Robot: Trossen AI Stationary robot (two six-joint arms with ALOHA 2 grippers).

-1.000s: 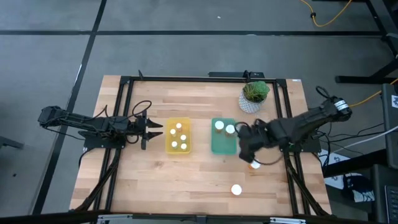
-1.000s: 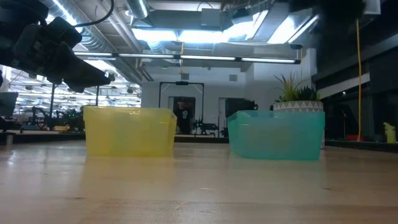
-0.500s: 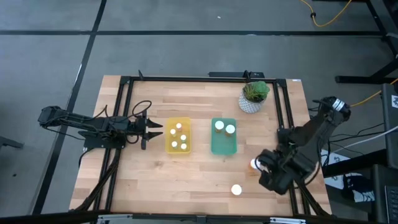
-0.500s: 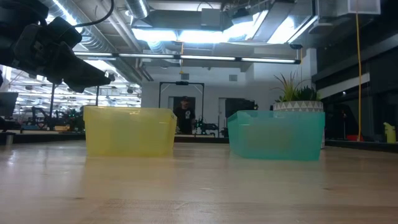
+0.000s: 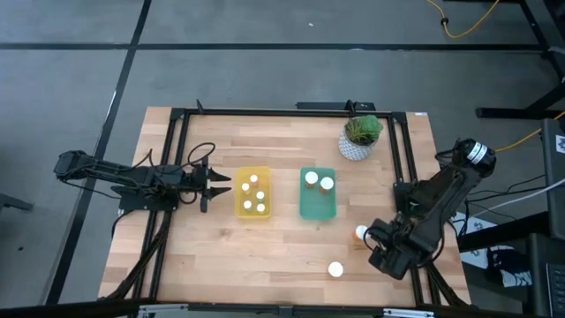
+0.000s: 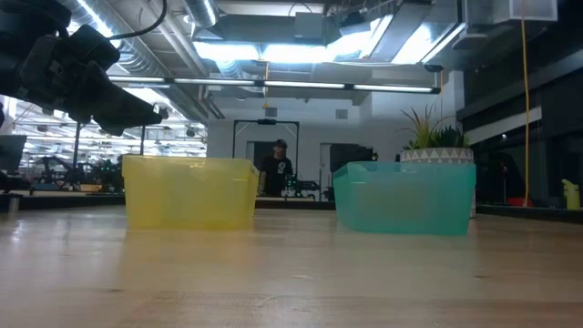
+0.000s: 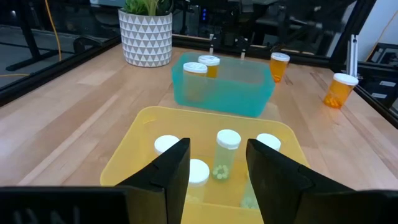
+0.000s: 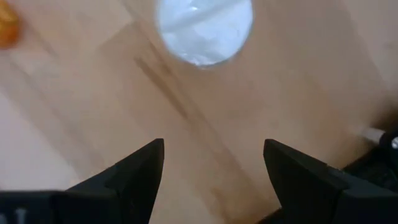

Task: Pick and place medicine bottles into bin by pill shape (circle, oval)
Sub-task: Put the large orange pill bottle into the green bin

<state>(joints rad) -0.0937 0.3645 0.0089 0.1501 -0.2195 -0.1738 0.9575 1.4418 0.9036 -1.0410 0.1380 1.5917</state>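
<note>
The yellow bin (image 5: 252, 193) holds several white-capped medicine bottles (image 7: 227, 151) standing upright. The green bin (image 5: 318, 194) holds two bottles (image 5: 318, 181). Two more bottles stand on the table near the right front: an orange one (image 5: 360, 233) and one showing only its white cap (image 5: 335, 269). My right gripper (image 5: 378, 250) hovers beside these two, open, pointing down at the table. In the right wrist view a white cap (image 8: 204, 30) lies ahead of its open fingers (image 8: 214, 168). My left gripper (image 5: 221, 184) waits open, left of the yellow bin, and also shows in the left wrist view (image 7: 217, 165).
A white patterned pot with a green plant (image 5: 360, 137) stands at the far right, behind the green bin. Black frame rails (image 5: 168, 177) run along the table's left and right sides. A person stands in the room beyond the table (image 6: 278, 164).
My right gripper has swung from the green bin's right side toward the table's near right corner and now hangs beside the two loose bottles, pointing down. Its fingers hold nothing. My left arm has kept still.
</note>
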